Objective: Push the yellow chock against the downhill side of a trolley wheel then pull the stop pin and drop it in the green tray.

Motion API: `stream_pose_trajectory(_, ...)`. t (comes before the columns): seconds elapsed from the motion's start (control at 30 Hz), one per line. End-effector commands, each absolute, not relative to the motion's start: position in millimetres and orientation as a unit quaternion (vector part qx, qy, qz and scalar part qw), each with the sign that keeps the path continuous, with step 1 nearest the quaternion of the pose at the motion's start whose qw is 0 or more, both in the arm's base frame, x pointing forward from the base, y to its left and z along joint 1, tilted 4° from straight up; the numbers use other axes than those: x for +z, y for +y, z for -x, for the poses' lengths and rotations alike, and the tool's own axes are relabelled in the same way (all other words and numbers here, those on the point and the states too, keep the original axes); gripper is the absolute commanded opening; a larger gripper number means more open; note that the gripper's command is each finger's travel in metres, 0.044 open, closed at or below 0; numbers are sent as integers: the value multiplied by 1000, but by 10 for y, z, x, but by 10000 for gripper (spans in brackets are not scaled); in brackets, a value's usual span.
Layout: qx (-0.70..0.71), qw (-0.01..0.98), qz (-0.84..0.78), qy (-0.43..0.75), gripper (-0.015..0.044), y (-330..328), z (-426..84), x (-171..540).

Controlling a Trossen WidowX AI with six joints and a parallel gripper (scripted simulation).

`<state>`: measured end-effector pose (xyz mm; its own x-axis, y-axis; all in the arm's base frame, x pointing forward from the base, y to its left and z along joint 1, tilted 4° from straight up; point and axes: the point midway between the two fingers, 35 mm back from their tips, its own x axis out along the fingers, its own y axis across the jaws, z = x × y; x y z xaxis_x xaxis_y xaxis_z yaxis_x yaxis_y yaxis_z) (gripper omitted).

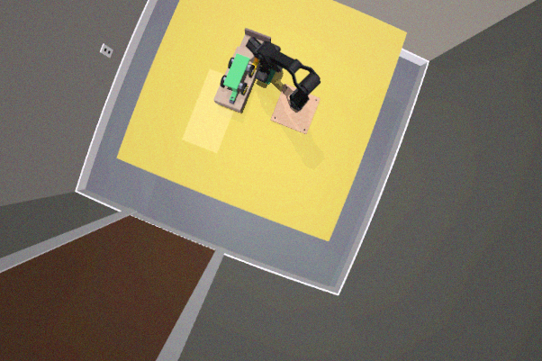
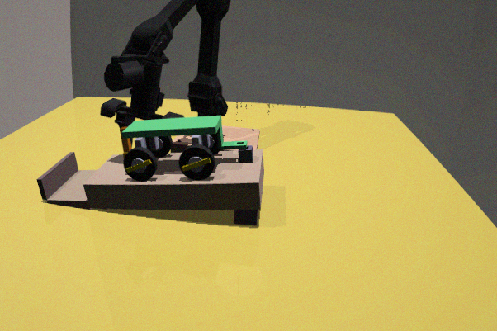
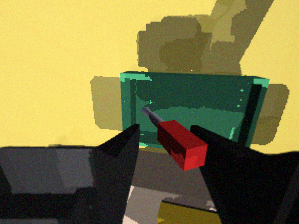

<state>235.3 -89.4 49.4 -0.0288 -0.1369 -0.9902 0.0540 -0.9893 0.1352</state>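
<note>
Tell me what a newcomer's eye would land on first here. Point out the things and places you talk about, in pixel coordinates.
The bright green-topped trolley (image 1: 237, 72) (image 2: 173, 125) stands out first, on the wooden ramp (image 1: 230, 104) (image 2: 173, 196) upon the yellow table top (image 1: 234, 179) (image 2: 330, 255) (image 3: 45, 59). Next comes the black arm (image 1: 288, 63) (image 2: 210, 36), arching up behind it in the exterior view. In the wrist view, the stop pin's red head (image 3: 183, 145) glows between the hand's (image 3: 166, 129) parted fingers, against the green tray (image 3: 194, 75).

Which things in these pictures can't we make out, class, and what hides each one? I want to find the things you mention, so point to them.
- Chock's black base: exterior view, behind the trolley (image 1: 238, 72) (image 2: 173, 125) and ramp (image 1: 230, 104) (image 2: 173, 195).
- Most of the green tray (image 1: 270, 76) (image 3: 189, 89): top view, under the arm (image 1: 284, 59) (image 2: 182, 7).
- Stop pin (image 3: 181, 145): top view, covered by the arm.
- Whether the pin touches the tray floor: wrist view, angle unclear.
</note>
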Motion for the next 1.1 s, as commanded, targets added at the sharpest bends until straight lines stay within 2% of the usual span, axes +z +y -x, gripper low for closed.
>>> stream_pose_trajectory(0.0,-717,67,-693,-33,190,-870,-2345,477)
stream_pose_trajectory(1.07,-717,67,-693,-32,190,-695,-2342,375)
